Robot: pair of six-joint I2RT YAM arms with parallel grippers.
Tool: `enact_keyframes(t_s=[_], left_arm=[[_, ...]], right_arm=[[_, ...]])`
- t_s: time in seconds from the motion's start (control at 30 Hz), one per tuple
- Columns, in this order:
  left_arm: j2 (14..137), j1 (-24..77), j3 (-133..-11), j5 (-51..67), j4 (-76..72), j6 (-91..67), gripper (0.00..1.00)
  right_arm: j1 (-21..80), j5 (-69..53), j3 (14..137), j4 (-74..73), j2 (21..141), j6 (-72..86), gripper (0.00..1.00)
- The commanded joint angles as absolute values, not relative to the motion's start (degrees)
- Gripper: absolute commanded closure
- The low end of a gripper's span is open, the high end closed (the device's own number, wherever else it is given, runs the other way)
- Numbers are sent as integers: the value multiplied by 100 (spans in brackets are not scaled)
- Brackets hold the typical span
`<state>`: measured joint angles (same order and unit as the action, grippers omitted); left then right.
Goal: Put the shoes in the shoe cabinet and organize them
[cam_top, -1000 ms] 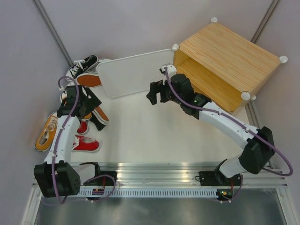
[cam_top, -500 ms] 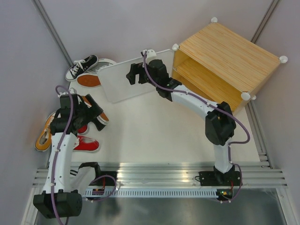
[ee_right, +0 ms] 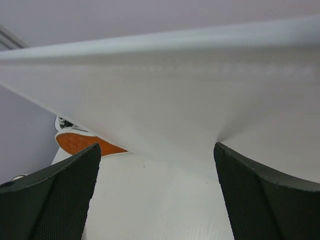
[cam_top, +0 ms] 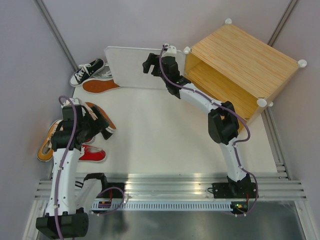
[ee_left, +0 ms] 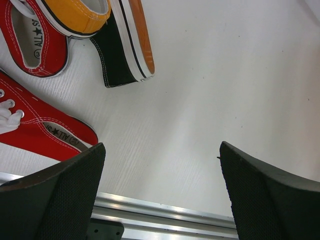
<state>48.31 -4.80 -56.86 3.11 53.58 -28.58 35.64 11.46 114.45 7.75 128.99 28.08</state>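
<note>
By the left end effector [ee_left: 161, 150] — two red shoes [ee_left: 47, 131].

Left arm [cam_top: 64, 152] stands tall off its base at the near left, elbow folded, wrist tipped downward, and the left pincer [cam_top: 101, 126] points out to the right, well above the table. In the wrist view its jaws gape wide, nothing between them. Right arm [cam_top: 198, 101] is stretched long, far forward and across to the left, elbow bent midway, right pincer [cam_top: 148, 64] at the far end, jaws spread wide too, clasping nothing
</note>
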Motion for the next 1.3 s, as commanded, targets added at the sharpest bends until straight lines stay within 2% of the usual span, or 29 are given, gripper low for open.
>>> enact_keyframes(t_s=[0.0, 0.2, 0.77, 1.1, 1.27], left_arm=[[4799, -483, -5818, 334, 5396, -2663, 2], [4895, -492, -5792, 334, 5353, -2698, 2], [5335, -483, -5695, 27, 5098, -2935, 2], [6195, -527, -6354, -1781, 5089, -2602, 3], [6723, -851, -6671, -2399, 5036, -2277, 3]], right_arm=[[3384, 1073, 11348, 1098, 12508, 3059, 2], [3375, 458, 10540, 1134, 11761, 2734, 2], [3375, -861, 9810, -165, 10698, 2479, 2], [3419, -994, 8246, -957, 8643, 2136, 2], [3428, -861, 7333, -1466, 7587, 1960, 2]])
